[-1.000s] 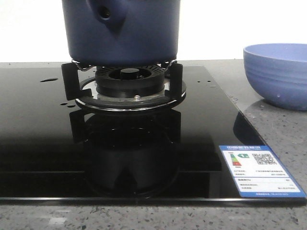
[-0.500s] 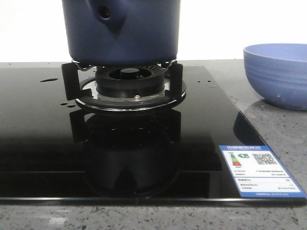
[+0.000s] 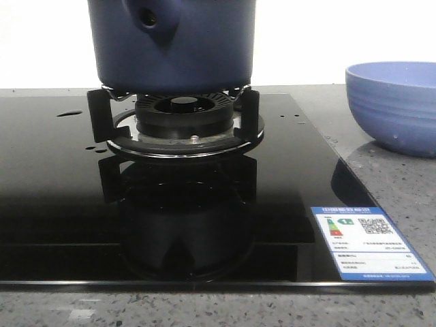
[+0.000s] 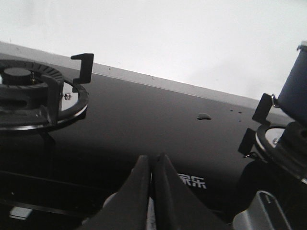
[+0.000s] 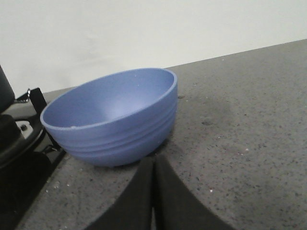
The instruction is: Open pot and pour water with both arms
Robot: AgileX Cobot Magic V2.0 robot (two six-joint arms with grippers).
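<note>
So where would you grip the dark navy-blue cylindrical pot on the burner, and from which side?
Probably at the pointed handle mount with the round hole, which juts from the dark navy-blue cylindrical pot toward the camera. The smooth wall is likely too wide for the jaws, so coming from the front looks best. The rim and lid are out of view.

a: what sort of place?
b: kitchen. black glass gas hob (image 3: 61, 197) with burner (image 3: 182, 112), energy label (image 3: 366, 242), set in a speckled grey stone counter (image 5: 240, 143).
a: anything else?
b: pot (image 3: 174, 44) on burner, bowl (image 5: 112, 117) on counter.
</note>
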